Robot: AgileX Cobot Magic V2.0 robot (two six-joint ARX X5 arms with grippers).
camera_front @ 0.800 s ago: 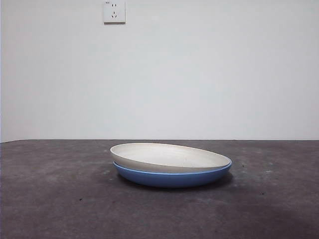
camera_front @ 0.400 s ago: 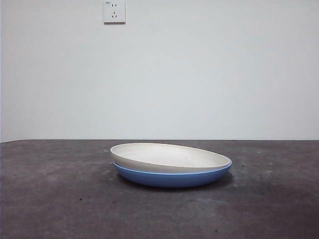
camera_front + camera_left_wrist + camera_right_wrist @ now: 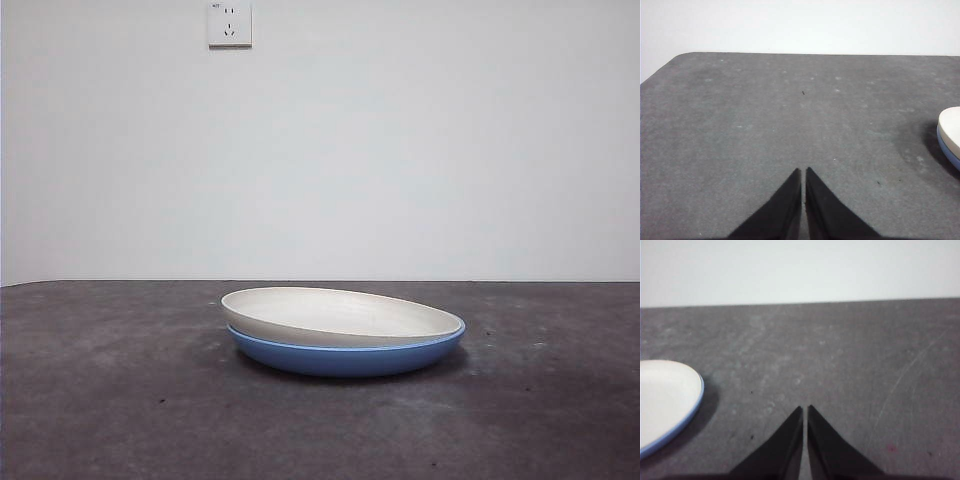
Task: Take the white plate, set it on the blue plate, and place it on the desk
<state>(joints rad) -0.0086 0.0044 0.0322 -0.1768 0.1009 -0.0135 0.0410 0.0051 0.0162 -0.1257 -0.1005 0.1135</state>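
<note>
The white plate (image 3: 340, 318) sits in the blue plate (image 3: 345, 356), a little tilted, and hides the blue inside; both wrist views cut the stack off at the edge. The left pincer (image 3: 803, 172) and right pincer (image 3: 805, 410) hang over the bare desk (image 3: 110, 400), pressed together, holding nothing. The plates have not moved since the earlier pictures.
</note>
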